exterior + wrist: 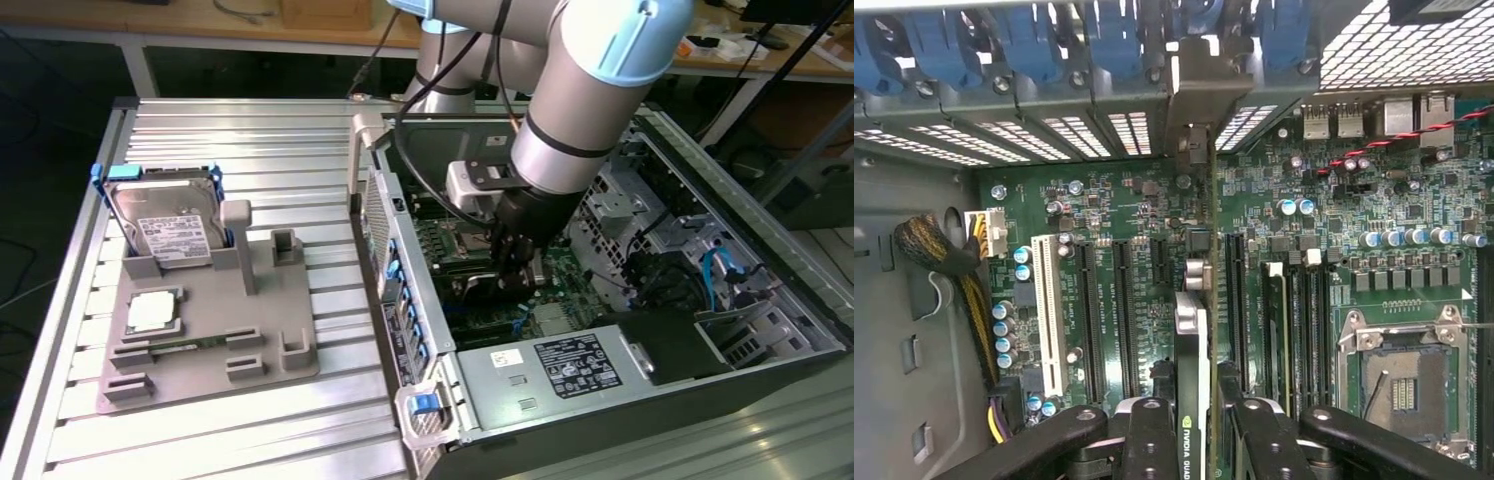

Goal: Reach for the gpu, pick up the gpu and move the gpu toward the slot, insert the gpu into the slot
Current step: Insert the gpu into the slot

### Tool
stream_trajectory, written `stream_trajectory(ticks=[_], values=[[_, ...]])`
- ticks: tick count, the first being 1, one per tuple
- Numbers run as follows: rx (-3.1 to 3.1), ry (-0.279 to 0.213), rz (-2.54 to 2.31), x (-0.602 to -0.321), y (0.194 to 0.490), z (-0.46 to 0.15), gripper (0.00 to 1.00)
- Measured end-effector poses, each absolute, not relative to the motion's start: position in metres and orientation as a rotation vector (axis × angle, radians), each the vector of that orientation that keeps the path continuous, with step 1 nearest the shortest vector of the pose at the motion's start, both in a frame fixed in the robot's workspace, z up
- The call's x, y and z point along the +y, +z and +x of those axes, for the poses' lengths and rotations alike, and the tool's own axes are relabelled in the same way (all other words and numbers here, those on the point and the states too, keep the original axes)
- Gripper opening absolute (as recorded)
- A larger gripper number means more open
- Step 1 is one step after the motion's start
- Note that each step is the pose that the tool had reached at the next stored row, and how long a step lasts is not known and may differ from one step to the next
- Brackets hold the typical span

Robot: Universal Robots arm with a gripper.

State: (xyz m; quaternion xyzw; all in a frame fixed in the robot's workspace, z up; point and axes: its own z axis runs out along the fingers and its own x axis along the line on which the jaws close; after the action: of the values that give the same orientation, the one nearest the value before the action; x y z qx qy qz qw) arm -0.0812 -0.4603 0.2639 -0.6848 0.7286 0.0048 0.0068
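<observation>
In the wrist view the gpu (pixel 1192 345) stands edge-on, a thin card with a green board edge and a printed label. Its silver end bracket (pixel 1199 95) reaches up to the case's rear panel. My gripper (pixel 1199 425) is shut on the gpu, with a black finger (pixel 1151 440) pressed against each side of the card. The card stands upright over the motherboard (pixel 1144 220), between two long black connectors. The slot is hidden beneath the card. In the exterior view my gripper (pixel 514 268) is down inside the open computer case (pixel 400 230).
A white connector (pixel 1049 310), black memory strips (pixel 1304 330) and the square processor socket (pixel 1399 375) flank the card. Blue bracket clips (pixel 1054 40) line the rear panel. Outside the case, a hard drive (pixel 167 225) and a processor chip (pixel 154 312) rest on a grey fixture.
</observation>
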Motion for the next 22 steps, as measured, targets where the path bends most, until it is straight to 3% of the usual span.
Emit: stream_trajectory(ticks=[22], values=[[2.232,0.008,-2.189,-0.4598,0.2693,-0.0819,0.27]])
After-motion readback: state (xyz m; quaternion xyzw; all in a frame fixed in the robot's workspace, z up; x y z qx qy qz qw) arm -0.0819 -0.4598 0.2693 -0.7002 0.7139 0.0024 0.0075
